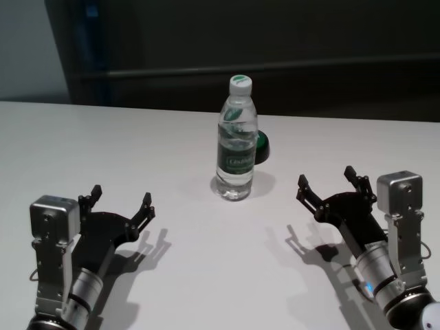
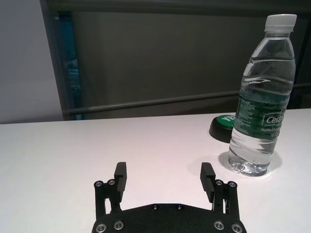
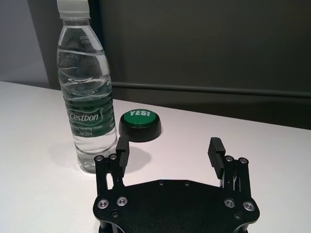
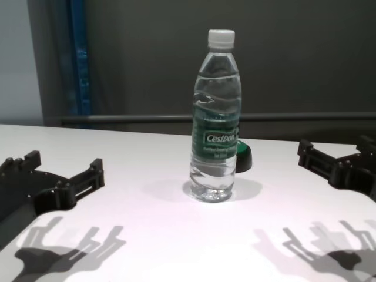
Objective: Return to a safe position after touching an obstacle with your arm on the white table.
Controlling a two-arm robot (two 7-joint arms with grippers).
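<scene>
The obstacle, a tall clear water bottle (image 1: 236,144) with a white cap and a dark green Cestbon label, stands upright in the middle of the white table (image 1: 206,275). It also shows in the chest view (image 4: 216,117), the left wrist view (image 2: 260,111) and the right wrist view (image 3: 87,102). My left gripper (image 1: 122,196) is open and empty, low over the table near its front left, well apart from the bottle. My right gripper (image 1: 325,177) is open and empty at the front right, also apart from the bottle.
A low black puck with a green "YES!" top (image 1: 262,146) sits just behind the bottle, to its right, also seen in the right wrist view (image 3: 140,124). A dark wall with a rail runs behind the table's far edge.
</scene>
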